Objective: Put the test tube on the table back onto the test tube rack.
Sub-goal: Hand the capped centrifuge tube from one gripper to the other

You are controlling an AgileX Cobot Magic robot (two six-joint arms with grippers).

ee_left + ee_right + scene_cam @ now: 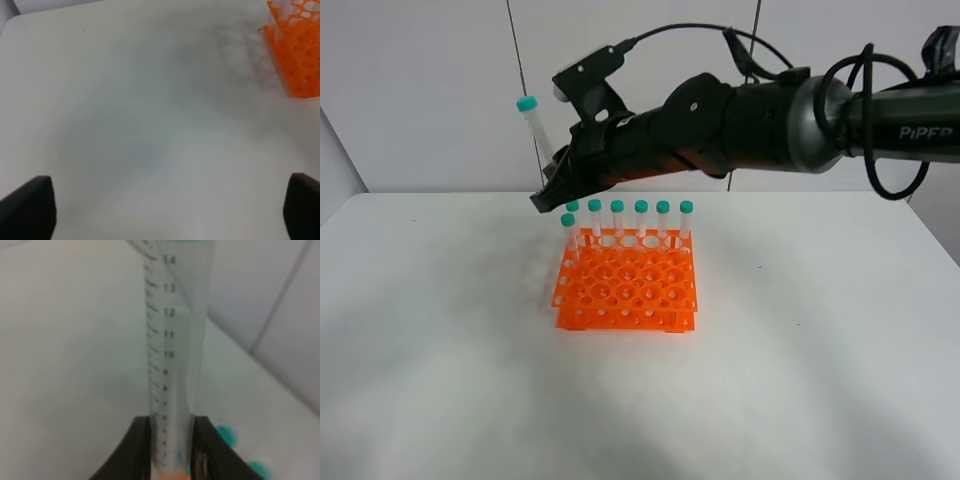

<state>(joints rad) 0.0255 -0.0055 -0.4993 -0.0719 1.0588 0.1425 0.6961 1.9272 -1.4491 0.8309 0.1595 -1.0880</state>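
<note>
Right arm stretched in from right edge, past centre. Right gripper (548, 196) clamped tilted test tube (534, 132) by lower end, above back-left corner of test tube rack (625, 290). One rack, mid-table (800, 380), held seven other tubes (641, 220). Left gripper (170, 210) spread wide, empty.

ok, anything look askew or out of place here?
Only the test tube in the right hand: gripped near its tip, by the back-left corner of the test tube rack, it leans cap-outward rather than plumb. The seven racked tubes stand upright; nothing spilled or visibly damaged.
</note>
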